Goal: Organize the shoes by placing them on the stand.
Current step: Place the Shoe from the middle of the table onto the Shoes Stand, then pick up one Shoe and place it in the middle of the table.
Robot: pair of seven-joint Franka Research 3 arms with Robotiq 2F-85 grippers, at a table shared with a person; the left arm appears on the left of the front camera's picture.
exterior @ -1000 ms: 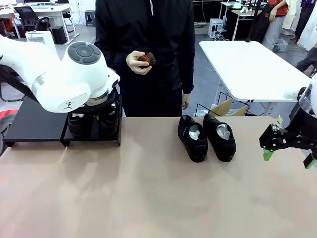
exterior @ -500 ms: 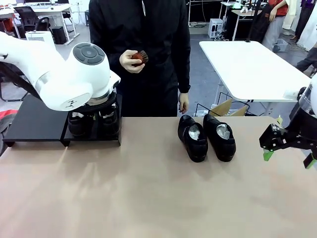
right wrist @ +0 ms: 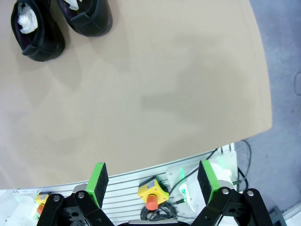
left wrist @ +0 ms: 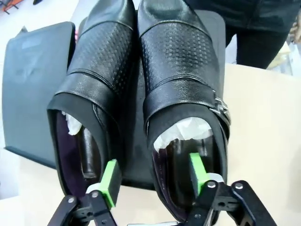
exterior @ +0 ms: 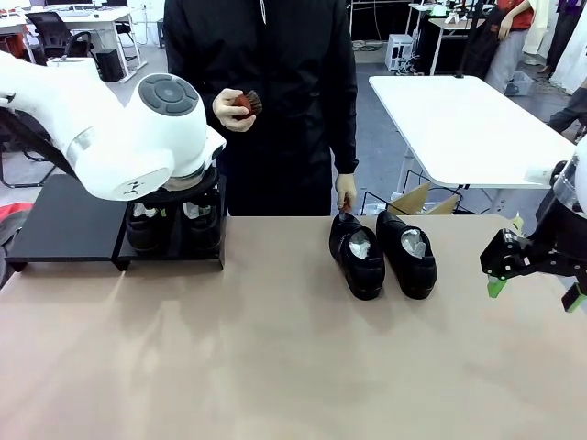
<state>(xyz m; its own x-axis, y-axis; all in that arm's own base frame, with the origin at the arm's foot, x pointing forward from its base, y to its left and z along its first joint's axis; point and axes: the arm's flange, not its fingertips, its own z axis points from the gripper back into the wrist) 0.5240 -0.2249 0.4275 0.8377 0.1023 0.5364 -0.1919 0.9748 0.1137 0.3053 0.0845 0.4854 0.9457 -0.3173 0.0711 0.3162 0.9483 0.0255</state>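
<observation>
The left claw [left wrist: 154, 176] hangs over the right-hand section of the stand [exterior: 64, 225] with its jaws apart and nothing clamped between them. One green pad [left wrist: 110, 181] sits at the mouth of one shoe [left wrist: 94, 94] and the other pad dips into the mouth of the shoe beside it [left wrist: 183, 80]. That pad is within the dark lining, apart from the white paper stuffing. These two shoes stand side by side on the stand, touching along their inner sides, heels toward the robot and toes toward the person.

The right claw [right wrist: 153, 174] hovers well to the right of the stand, over the table's [exterior: 275, 348] right end. Its jaws are spread wide and it holds nothing.

The other pair of shoes [exterior: 381, 255] rests on the table to the right of the stand, well apart from it, lying close together with heels toward the robot.

Behind the stand's right end, the person holds a small reddish-brown brush [exterior: 248, 101] in one raised hand [exterior: 229, 110]. The person's other hand [exterior: 346, 192] hangs at the toe of the nearer table shoe; I cannot tell whether it is touching.
</observation>
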